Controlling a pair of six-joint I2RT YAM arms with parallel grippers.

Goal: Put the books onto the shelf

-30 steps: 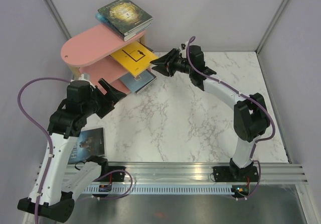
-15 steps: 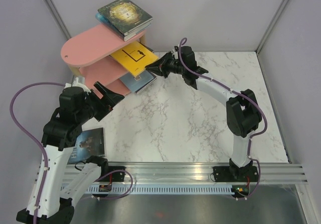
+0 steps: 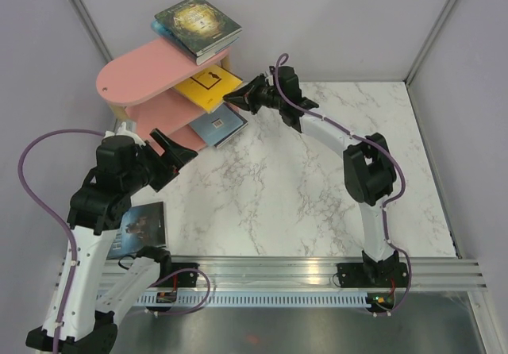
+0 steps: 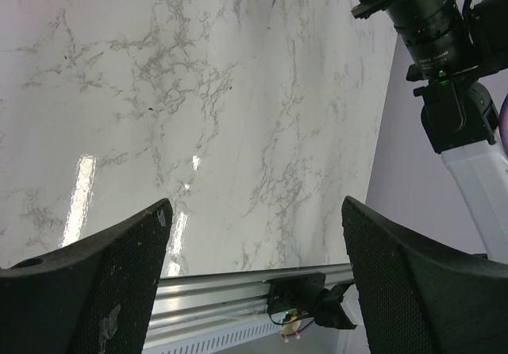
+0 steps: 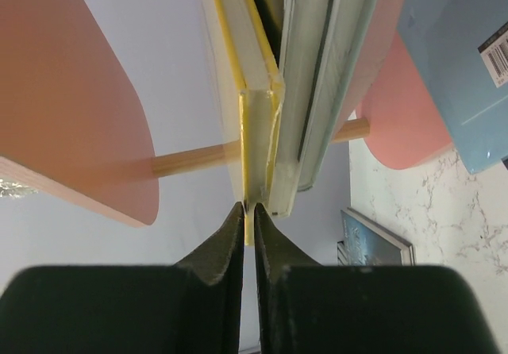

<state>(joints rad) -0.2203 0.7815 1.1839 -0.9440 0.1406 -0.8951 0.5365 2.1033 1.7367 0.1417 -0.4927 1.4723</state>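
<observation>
The pink shelf (image 3: 143, 72) stands at the table's back left. A dark book with gold art (image 3: 197, 22) tops a small stack on its upper board. On the middle board lies a yellow book (image 3: 208, 86) (image 5: 258, 116), over a grey-white book (image 5: 317, 68). My right gripper (image 3: 238, 98) (image 5: 248, 209) is shut, empty, its tips against the yellow book's thin outer edge. A light blue book (image 3: 218, 124) (image 5: 460, 68) rests on the lowest board. Another dark book (image 3: 143, 223) lies flat at the near left. Above the table by the shelf's near end, my left gripper (image 3: 171, 151) (image 4: 255, 205) hangs open, holding nothing.
The marble table (image 3: 302, 187) stretches right of the shelf to the enclosure walls. A metal rail (image 3: 278, 278) (image 4: 230, 290) runs along its near edge. The right arm's wrist camera (image 4: 421, 21) shows in the left wrist view. A wooden post (image 5: 190, 159) joins the boards.
My right gripper has moved left toward the shelf and closed, its tips against the yellow book's edge; the book now sits deeper on the middle board. The left arm shifted slightly, still open.
</observation>
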